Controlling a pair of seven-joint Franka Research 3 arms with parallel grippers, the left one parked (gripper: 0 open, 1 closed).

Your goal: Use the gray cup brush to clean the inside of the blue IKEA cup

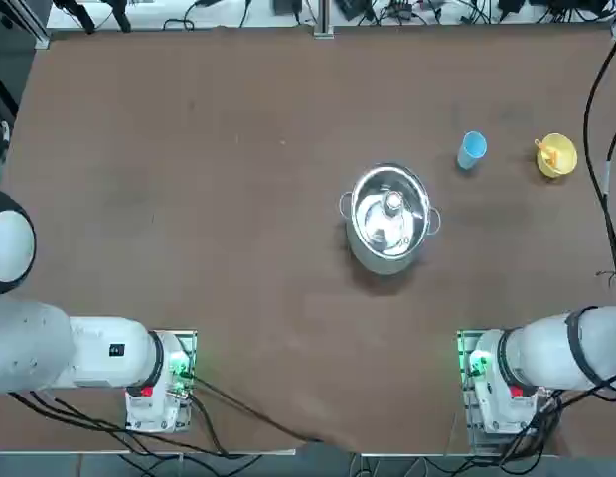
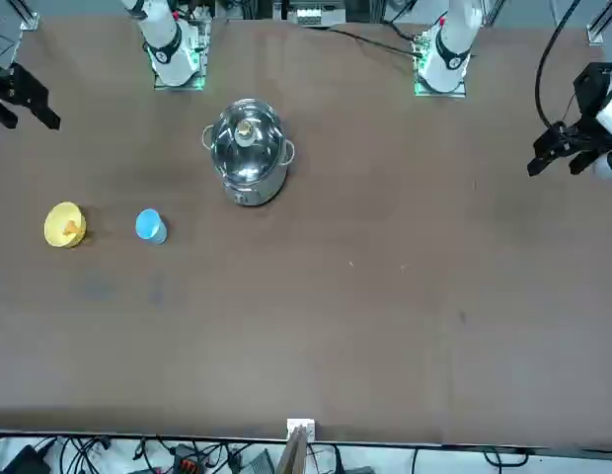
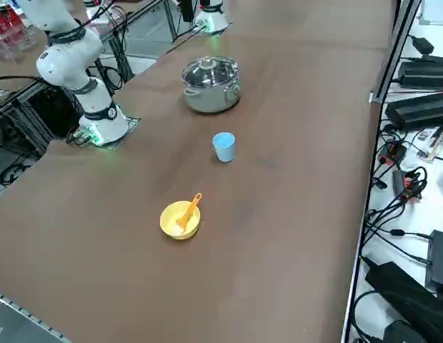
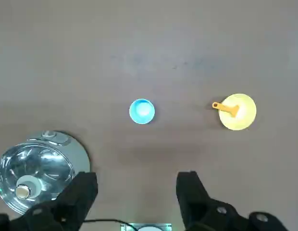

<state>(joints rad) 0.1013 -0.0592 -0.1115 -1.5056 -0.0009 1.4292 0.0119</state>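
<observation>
Fingers [image 4: 186,185] of the right gripper [image 4: 137,185] wide apart above the table [image 4: 134,62], beside the lidded steel pot [image 4: 41,168] in the wrist view.

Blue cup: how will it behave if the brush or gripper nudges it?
The blue cup looks like thin, stiff plastic, so it probably holds its shape under a light pinch. It stands upright and looks tall for its narrow base, so a push near the rim could tip it. Its round wall suggests it would likely roll once down.
</observation>
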